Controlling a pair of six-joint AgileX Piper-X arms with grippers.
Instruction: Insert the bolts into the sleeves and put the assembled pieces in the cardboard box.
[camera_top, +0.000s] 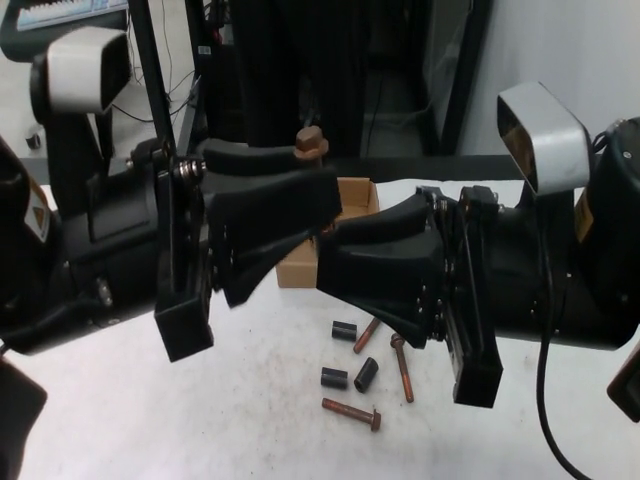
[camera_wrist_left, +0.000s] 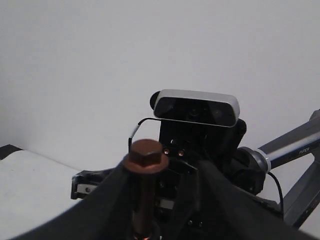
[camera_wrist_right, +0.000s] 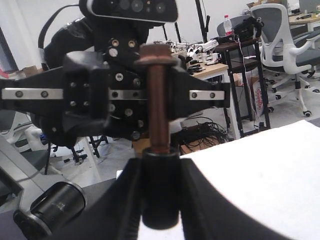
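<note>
The right gripper (camera_wrist_right: 160, 170) is closed snug on a short black cylindrical sleeve (camera_wrist_right: 160, 195), w/ a finger (camera_wrist_right: 125, 215) pressed to each side. A copper-coloured metal bolt w/ a flanged hex head (camera_wrist_right: 159, 100) stands in line w/ the sleeve. Its shank tip is in the sleeve's open end & most of the shank is bare. The left gripper (camera_wrist_left: 161, 175) is right at the bolt, facing the right gripper. Can't tell if it's clamped on the bolt or slack.

Right wrist view gives the joint btwn shank & sleeve, w/ the left arm's gripper body close behind the bolt. Bkgd there has a white office chair (camera_wrist_right: 285, 45) & desks. Left wrist view gives the hex head end-on-ish, w/ the right arm's grey wrist camera (camera_wrist_left: 196, 108) beyond it against a plain wall.

High view: the two grippers meet over the small brown cardboard box (camera_top: 298, 268) & cover most of it, so its inside is largely hidden. On the white surface (camera_top: 200, 420), on the camera side of the box & apart from it, lie three loose black sleeves (camera_top: 344, 331) (camera_top: 334, 378) (camera_top: 366, 374). Among them are three loose copper bolts (camera_top: 367, 335) (camera_top: 402, 367) (camera_top: 352, 411), all flat on their sides.
</note>
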